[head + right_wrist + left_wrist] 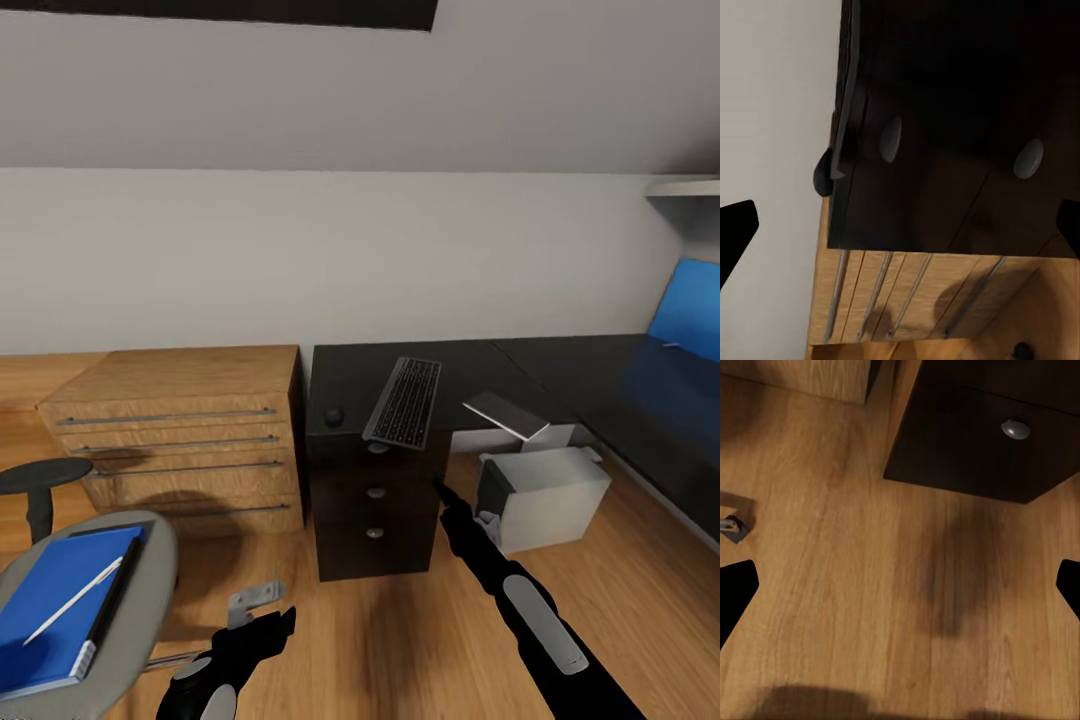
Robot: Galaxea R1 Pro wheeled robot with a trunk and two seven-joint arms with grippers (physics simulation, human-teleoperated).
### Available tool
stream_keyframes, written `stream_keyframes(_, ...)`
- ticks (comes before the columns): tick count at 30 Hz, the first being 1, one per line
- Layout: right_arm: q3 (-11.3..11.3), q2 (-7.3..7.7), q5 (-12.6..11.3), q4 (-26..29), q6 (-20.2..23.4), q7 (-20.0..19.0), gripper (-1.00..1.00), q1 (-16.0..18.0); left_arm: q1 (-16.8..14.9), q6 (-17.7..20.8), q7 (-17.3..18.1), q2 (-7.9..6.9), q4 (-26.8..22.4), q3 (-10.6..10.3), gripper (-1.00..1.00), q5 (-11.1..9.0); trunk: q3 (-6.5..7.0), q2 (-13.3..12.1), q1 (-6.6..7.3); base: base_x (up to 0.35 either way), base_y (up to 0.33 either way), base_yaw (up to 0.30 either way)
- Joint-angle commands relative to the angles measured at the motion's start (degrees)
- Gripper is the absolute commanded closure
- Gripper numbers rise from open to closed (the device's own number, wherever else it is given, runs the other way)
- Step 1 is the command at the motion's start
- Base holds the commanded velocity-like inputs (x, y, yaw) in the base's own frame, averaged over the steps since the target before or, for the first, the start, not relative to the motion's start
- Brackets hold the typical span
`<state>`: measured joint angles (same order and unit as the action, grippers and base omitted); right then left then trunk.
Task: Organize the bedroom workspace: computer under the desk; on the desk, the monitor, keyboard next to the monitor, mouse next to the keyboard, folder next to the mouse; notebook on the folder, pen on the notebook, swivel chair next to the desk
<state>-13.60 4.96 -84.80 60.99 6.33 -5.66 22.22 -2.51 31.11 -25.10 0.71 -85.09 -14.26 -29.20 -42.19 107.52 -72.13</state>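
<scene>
The keyboard (405, 401) lies on the desk (500, 365) above the drawer unit (375, 510), with its near end overhanging the front edge, and the mouse (333, 416) sits on the desk near the keyboard, toward the light-wood drawer chest (185, 430). The right gripper (445, 495) is raised in front of the drawer unit just below that overhanging end; its finger pads (735, 229) stand well apart with nothing between them. The left gripper (270, 625) hangs low over the floor (870, 585), fingers also spread and empty. The step in hand appears to be seating the keyboard: the next move calls for bringing the right gripper up to the overhanging end and pushing or lifting the keyboard fully onto the desk. The folder (55, 610) remains on the swivel chair (150, 570) seat, with the notebook (112, 590) along one side of it and the pen (75, 600) lying on the folder, so that stacking stage is not yet done. The computer (545, 495) stands on the floor by the desk, partly under it, with a flat grey panel (505, 413) tilted above it. Count: one keyboard, one mouse, one folder, one notebook, one pen, one computer, one swivel chair, one desk, three round knobs on the drawer unit, four bar handles on the chest, one blue flat panel (688, 305) at the far end of the desk.
</scene>
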Motion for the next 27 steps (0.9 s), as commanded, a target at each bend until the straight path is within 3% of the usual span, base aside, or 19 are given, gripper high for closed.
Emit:
stream_keyframes(1,-0.1,0.03,-0.5,0.0,0.0,-0.1,-1.0,0.0,0.0,0.1,-0.6,-0.01,-0.1,-0.1,-1.0,-0.6,-0.24,0.4,-0.22,0.0,0.0,0.0)
stream_keyframes(5,-0.2,-0.04,-0.7,0.1,0.2,-0.1,-1.0,0.0,0.0,0.1,-0.6,-0.05,0.0,-0.1,-1.0,-0.5,-0.96,2.0,-1.1,0.0,0.0,0.0)
stream_keyframes(13,-0.1,0.12,-0.5,0.2,0.1,-0.1,-1.0,0.0,0.0,0.2,0.1,-0.24,0.0,-0.3,-1.0,-0.7,-0.96,2.0,-1.1,0.0,0.0,0.0)
stream_keyframes(27,-0.1,0.03,-0.5,0.2,0.1,-0.1,-1.0,0.0,0.0,0.2,0.2,-0.36,0.8,-0.5,-1.0,-0.7,-0.96,2.0,-1.1,0.158,0.0,0.0)
